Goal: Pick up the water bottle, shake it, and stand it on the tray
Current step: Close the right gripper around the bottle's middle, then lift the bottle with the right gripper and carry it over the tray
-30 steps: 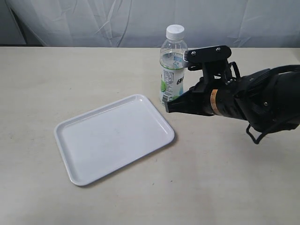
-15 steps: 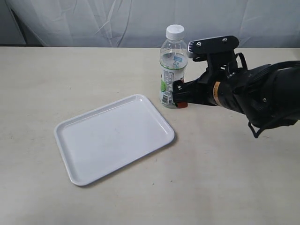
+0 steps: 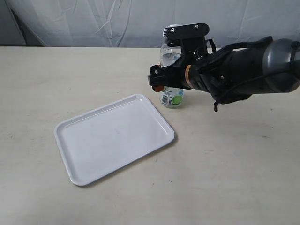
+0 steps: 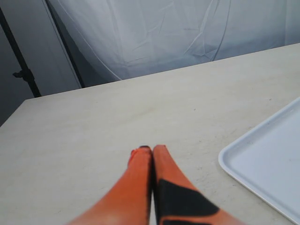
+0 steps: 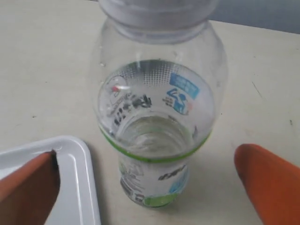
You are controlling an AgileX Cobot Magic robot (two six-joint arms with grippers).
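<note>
At upper centre, your right gripper [image 3: 168,87] straddles the bottle [image 3: 172,98] wide open, holding nothing; closing off-centre could topple it.

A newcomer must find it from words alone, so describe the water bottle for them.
On the pale table lies a flat white tray. Just off the tray's far corner stands the water bottle, upright on the table between the open fingers of the right gripper. It is the only clear thing there: white screw cap, white-and-green label round its lower half.
</note>
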